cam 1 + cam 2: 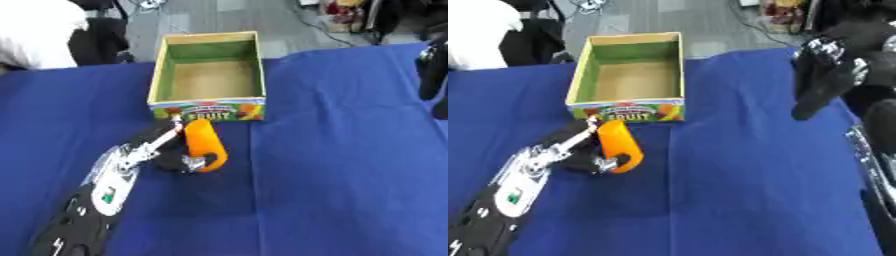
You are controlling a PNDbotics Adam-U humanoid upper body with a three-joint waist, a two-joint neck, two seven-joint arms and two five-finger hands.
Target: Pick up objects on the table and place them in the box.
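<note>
Orange cup [205,144] is pinched in the left hand [166,150], held low just in front of the box [207,75], so it must rise to go over the wall. Right hand [826,75] hangs idle, fingers relaxed, above the bench [350,150].

Left hand [588,155] grips orange object [619,145] before box [627,111].

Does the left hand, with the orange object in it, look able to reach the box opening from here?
Probably yes. The left hand has its fingers curled round the orange object just in front of the box, whose top is open, and nothing lies between them.
</note>
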